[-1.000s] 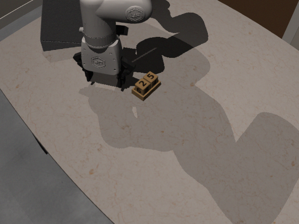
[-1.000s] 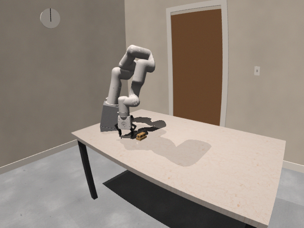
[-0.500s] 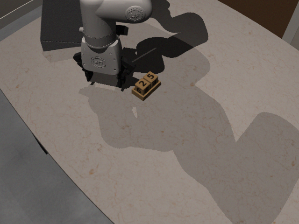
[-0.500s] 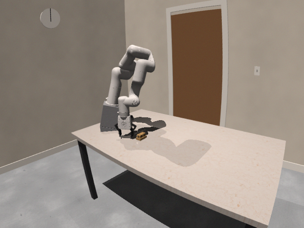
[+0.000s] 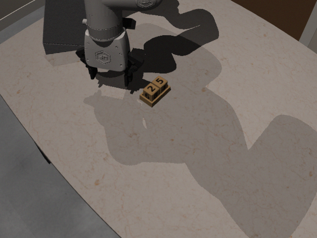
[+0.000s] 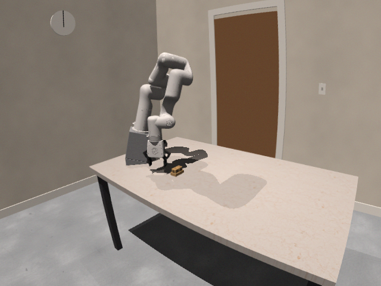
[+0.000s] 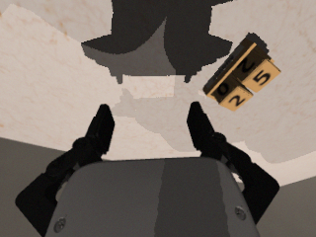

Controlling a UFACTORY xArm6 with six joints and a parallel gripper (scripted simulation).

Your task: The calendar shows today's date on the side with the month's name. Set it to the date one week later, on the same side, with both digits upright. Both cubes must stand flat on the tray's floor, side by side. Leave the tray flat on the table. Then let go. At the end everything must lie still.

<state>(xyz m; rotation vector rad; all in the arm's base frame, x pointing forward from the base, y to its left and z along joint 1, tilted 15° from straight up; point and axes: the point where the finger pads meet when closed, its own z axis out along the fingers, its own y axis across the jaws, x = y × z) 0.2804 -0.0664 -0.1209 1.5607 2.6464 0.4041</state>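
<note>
Gripper [image 5: 110,76] wide open, holding nothing, just beside the tray [image 5: 160,97]. Two cubes [image 5: 155,88] side by side inside, tops reading 2 and 5.

The hand [image 5: 110,77] is hanging open above bare counter [image 5: 204,153]; only the calendar tray [image 5: 155,100] is standing beside it.

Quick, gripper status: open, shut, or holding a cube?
Gripper: fully open, holding nothing; it hangs over the table beside the calendar tray, touching neither cube.

Marble table [image 6: 277,199] carries wooden tray [image 5: 160,98] and grey pedestal [image 5: 55,47].
</note>
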